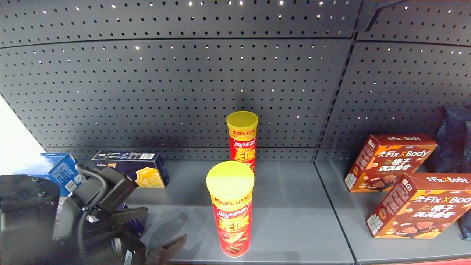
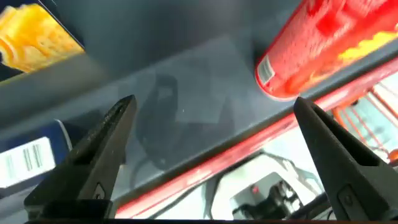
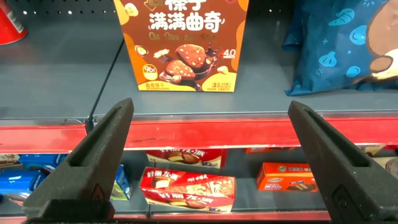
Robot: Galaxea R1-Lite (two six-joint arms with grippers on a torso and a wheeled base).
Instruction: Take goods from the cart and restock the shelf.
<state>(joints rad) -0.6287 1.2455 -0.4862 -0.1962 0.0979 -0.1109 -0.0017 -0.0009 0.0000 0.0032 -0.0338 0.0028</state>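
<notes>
Two red chip cans with yellow lids stand upright on the grey shelf [image 1: 294,213], one near the front edge [image 1: 230,209] and one behind it by the pegboard [image 1: 242,141]. My left gripper [image 1: 162,231] is at the shelf's front edge, left of the front can, open and holding nothing. In the left wrist view its fingers [image 2: 93,163] spread wide, with the front can [image 2: 323,46] off to one side beyond them. My right gripper [image 3: 214,158] is open and holding nothing, in front of the shelf's red edge strip [image 3: 205,132], facing a brown cookie box [image 3: 186,43].
Two brown cookie boxes [image 1: 390,162] [image 1: 419,206] and a dark blue bag [image 1: 454,136] fill the shelf's right bay. A navy cracker box [image 1: 134,168] and a blue box [image 1: 59,170] lie at the left. Red and orange boxes [image 3: 186,188] sit on the shelf below.
</notes>
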